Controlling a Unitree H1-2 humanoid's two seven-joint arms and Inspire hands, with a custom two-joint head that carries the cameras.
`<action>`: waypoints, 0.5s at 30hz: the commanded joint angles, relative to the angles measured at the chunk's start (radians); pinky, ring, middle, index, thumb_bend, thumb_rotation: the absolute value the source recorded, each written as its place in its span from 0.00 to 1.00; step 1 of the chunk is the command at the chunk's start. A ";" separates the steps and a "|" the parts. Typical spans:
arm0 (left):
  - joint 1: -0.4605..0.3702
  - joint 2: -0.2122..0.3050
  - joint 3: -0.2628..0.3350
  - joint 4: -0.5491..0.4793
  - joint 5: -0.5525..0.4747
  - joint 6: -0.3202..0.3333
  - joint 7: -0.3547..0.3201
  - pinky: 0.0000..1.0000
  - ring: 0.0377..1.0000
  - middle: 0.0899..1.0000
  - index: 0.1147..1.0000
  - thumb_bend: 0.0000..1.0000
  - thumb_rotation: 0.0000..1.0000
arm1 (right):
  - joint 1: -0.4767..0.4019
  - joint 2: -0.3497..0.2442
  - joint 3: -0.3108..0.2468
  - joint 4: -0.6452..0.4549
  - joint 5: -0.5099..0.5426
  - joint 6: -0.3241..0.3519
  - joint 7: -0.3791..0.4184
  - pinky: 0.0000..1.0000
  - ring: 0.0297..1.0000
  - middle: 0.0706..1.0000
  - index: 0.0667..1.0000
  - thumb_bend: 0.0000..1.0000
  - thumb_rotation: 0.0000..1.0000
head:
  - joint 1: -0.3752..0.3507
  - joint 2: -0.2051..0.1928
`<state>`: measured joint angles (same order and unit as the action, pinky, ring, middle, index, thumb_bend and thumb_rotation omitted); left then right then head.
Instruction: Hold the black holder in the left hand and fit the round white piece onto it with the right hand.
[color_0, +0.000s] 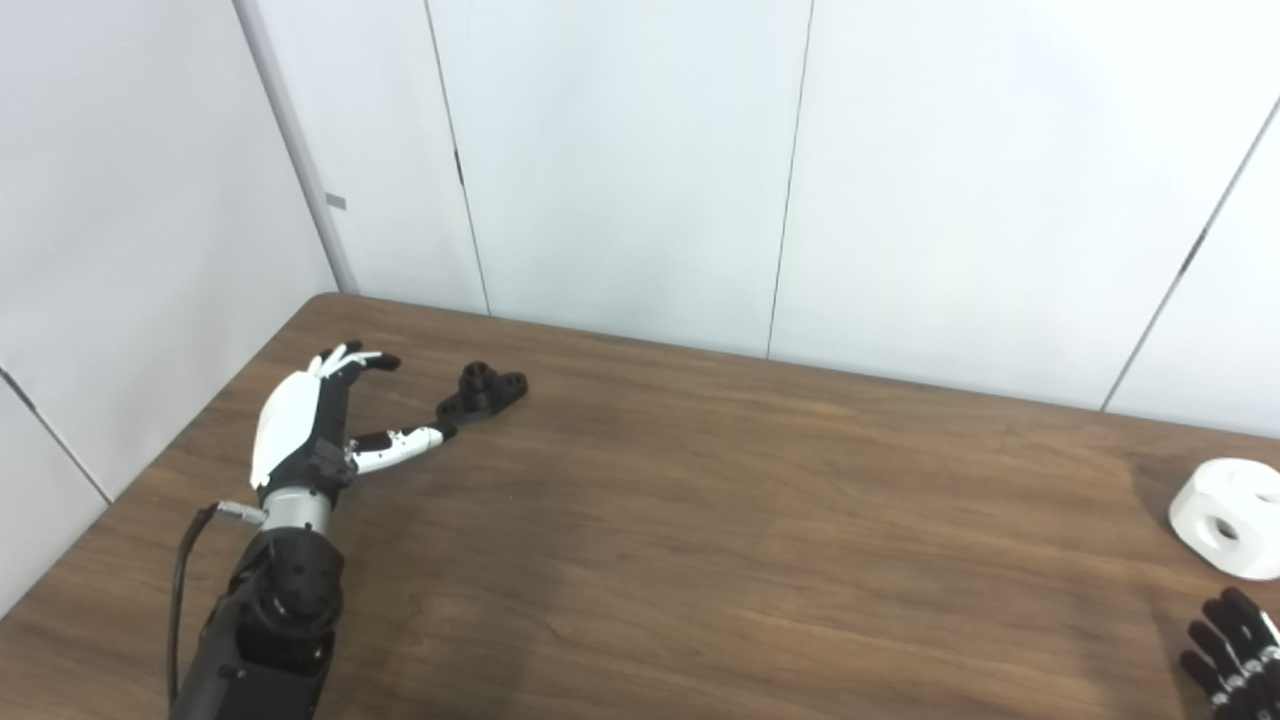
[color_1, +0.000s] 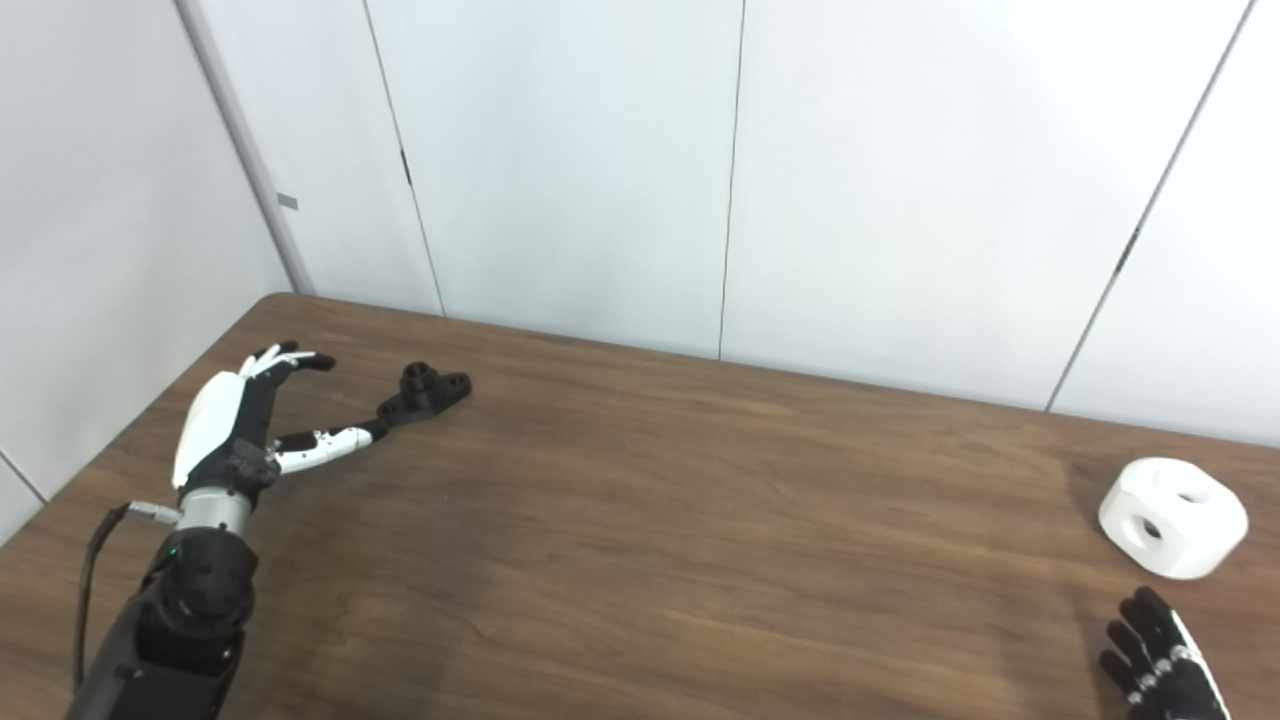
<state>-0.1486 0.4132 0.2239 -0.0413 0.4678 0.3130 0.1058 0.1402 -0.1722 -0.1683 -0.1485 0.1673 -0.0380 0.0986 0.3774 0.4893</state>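
Left hand (color_0: 305, 425) spread, thumb tip at the near end of the black holder (color_0: 482, 391) on the counter (color_0: 700, 520) (likely lining up a grasp); right hand (color_1: 1160, 660) splayed, empty, just short of the round white piece (color_1: 1172, 517)

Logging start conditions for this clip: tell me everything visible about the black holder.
The black holder is a small matte, plastic-looking piece: a flat elongated base with round holes and a short raised cylindrical collar near its middle. It lies flat on the wooden table near the far left corner, not gripped. The open left hand sits beside it, its thumb tip at or touching the holder's near end.
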 joint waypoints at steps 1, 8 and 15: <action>-0.054 0.048 -0.016 0.012 0.032 0.011 0.005 1.00 1.00 0.94 0.74 0.89 0.33 | 0.001 0.002 0.004 -0.022 0.004 -0.022 0.002 0.91 0.93 0.93 0.90 0.72 0.93 | -0.002 0.003; -0.117 0.074 -0.081 0.097 0.051 0.040 -0.011 1.00 1.00 0.96 0.77 0.89 0.34 | 0.003 0.005 0.008 -0.033 -0.010 -0.007 -0.008 0.95 0.94 0.93 0.91 0.72 0.95 | -0.002 0.003; -0.189 0.080 -0.137 0.176 0.060 0.060 -0.029 1.00 1.00 0.96 0.76 0.91 0.34 | 0.008 0.002 0.015 -0.034 -0.012 -0.015 0.000 0.95 0.95 0.94 0.92 0.73 0.96 | -0.006 0.007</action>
<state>-0.2813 0.4512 0.0877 0.1258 0.5103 0.3829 0.0624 0.1528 -0.1646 -0.1587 -0.1648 0.1547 -0.0372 0.0936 0.3712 0.4955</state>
